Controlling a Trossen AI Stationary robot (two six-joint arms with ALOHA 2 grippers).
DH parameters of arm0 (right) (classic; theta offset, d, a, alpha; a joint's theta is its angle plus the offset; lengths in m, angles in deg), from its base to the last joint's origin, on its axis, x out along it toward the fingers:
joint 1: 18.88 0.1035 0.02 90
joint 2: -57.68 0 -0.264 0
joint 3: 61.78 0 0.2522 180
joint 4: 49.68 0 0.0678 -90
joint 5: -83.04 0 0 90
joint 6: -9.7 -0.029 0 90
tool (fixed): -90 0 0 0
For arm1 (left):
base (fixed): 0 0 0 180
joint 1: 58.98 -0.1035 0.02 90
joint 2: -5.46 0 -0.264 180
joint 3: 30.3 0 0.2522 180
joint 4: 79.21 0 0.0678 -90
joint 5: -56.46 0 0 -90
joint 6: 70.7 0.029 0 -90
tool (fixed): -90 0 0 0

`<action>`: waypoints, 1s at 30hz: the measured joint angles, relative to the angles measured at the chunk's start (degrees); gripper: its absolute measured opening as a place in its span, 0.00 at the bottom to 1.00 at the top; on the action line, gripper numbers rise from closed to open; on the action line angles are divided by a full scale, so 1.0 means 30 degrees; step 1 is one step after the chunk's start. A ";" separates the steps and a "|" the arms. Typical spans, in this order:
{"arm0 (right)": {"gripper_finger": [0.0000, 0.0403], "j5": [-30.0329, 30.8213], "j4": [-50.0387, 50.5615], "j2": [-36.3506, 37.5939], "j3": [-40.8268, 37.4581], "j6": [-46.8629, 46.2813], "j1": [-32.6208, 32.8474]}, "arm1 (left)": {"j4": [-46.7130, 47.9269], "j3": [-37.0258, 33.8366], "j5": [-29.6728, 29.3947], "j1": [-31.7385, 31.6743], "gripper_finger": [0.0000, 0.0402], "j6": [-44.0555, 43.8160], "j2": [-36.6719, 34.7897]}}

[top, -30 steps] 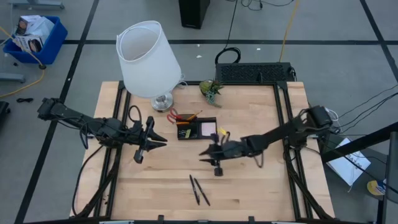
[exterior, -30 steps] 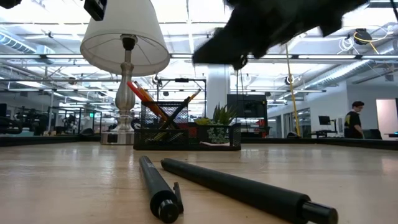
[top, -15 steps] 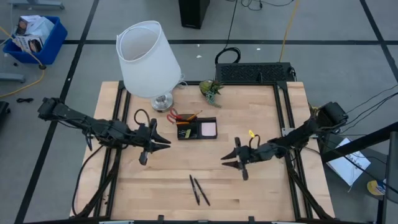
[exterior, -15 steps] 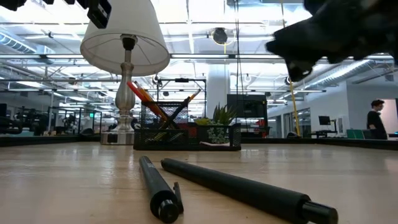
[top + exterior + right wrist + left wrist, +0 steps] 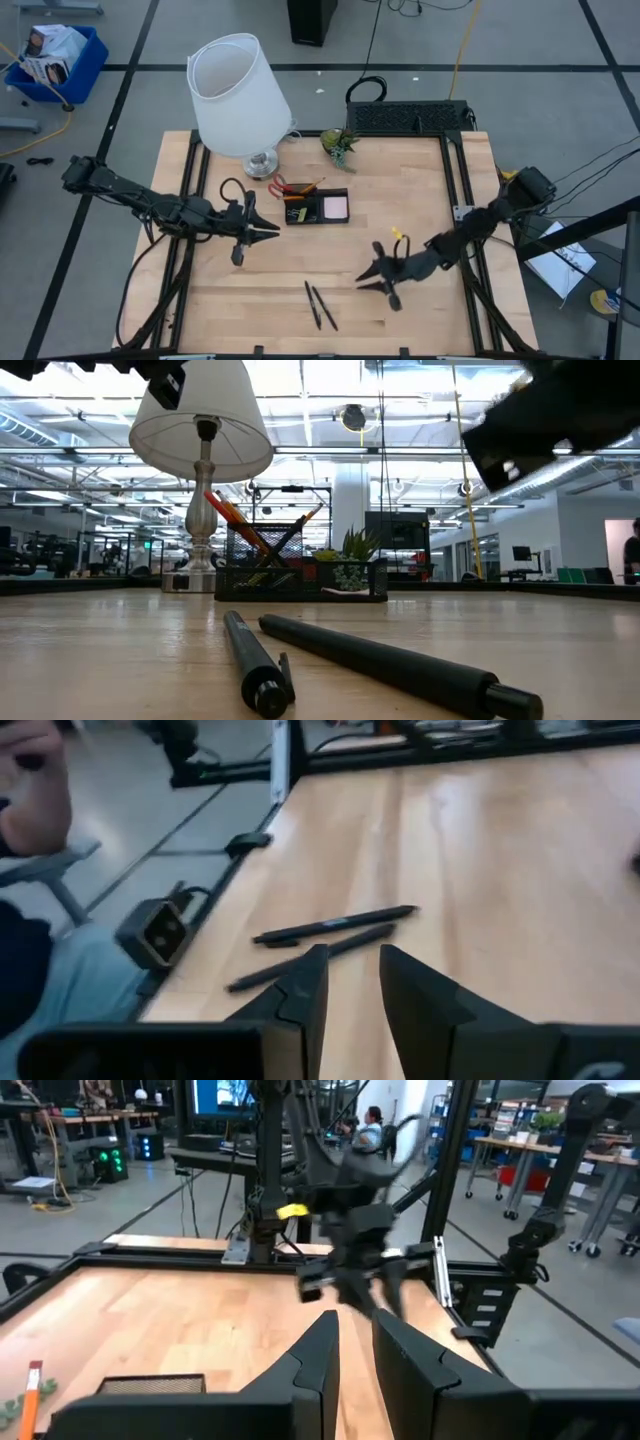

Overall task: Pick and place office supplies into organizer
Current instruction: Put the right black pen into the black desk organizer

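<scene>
Overhead | right gripper (image 5: pixel 376 279) slightly apart, empty (blurred) | left gripper (image 5: pixel 262 231) nearly together | organizer (image 5: pixel 317 207) contents indistinct

The table (image 5: pixel 420 200) is seen to be of pale wood, smooth, with visible grain and a soft sheen. Just ahead of the right claw (image 5: pixel 352 982), two black pens (image 5: pixel 330 932) are shown in matt plastic, one with a slightly glossy clip. The fingers (image 5: pixel 310 1365) of the left claw (image 5: pixel 352 1355) appear as dull black plastic. Just beyond the left claw, the organizer (image 5: pixel 317 208) is matt black, and a lamp (image 5: pixel 240 95) is seen with a smooth white shade and a polished metal stem (image 5: pixel 204 490).
</scene>
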 joint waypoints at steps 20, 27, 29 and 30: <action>0.21 0.3407 0.8067 -0.0346 0.3945 -0.6404 0.1938 | 0.2127 -0.2449 -0.3411 0.3351 0.17 0.2537 -0.6603; 0.21 0.3445 0.7833 -0.1446 0.4674 -0.7175 0.1494 | 0.2808 -0.4022 -0.3476 0.4951 0.17 0.5225 -1.0434; 0.21 0.3404 0.7832 -0.2572 0.5672 -0.6782 0.1353 | 0.3543 -0.4243 -0.3484 0.5214 0.17 0.4783 -1.1328; 0.21 0.3303 0.7882 -0.3218 0.6274 -0.6658 0.1257 | 0.3856 -0.4349 -0.3477 0.5289 0.17 0.4435 -1.1704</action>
